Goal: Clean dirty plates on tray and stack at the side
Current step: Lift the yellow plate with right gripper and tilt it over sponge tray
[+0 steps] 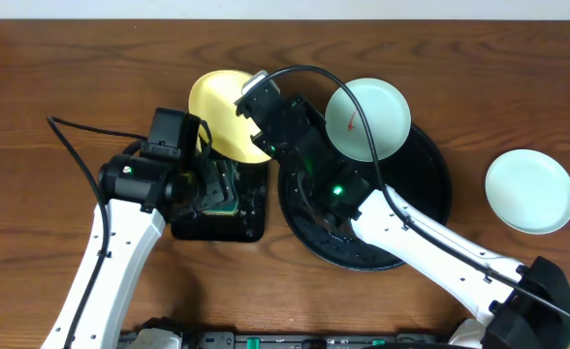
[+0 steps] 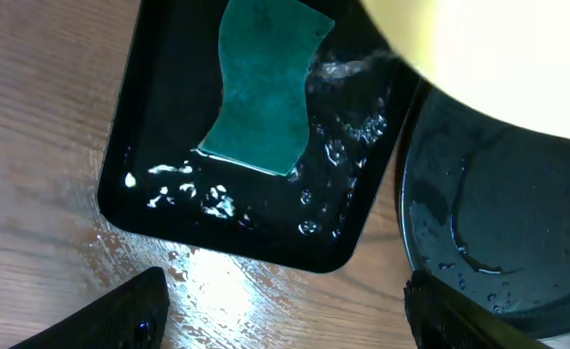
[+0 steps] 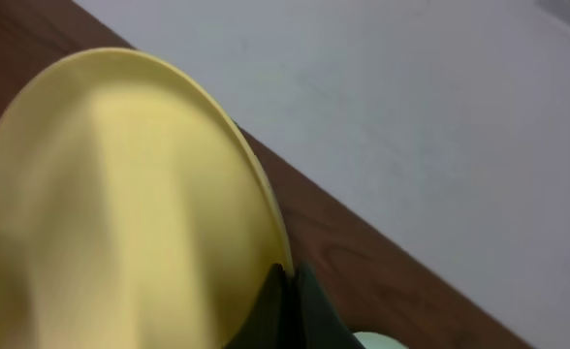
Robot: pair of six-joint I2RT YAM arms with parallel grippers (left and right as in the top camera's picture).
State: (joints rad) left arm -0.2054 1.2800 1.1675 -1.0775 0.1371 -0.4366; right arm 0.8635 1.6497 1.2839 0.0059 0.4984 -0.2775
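– Overhead view: what is shown, from the largest thing down?
– A brown wooden table (image 1: pixel 72 58) is seen. The round black tray (image 1: pixel 430 194) is set on it right of centre, and water drops are seen on it from the left wrist. Just to its left a smaller rectangular tray (image 2: pixel 169 126) is placed, wet inside.
– Where are the plates found?
– The pale mint plate (image 1: pixel 367 118), marked with a red streak, is laid at the far side of the round tray, overlapping its rim. The light blue plate (image 1: pixel 530 191) is set on the bare table, well apart to the right. The yellow plate (image 1: pixel 217 111) is held tilted above the far end of the rectangular tray.
– And in that tray?
– A green sponge (image 2: pixel 266 97) is seen lying in the water.
– How are the pincers described?
– The right gripper (image 3: pixel 287 305) is clenched on the yellow plate's rim. The left gripper (image 2: pixel 285 281) is held spread wide above the rectangular tray, with nothing grasped between its fingers.
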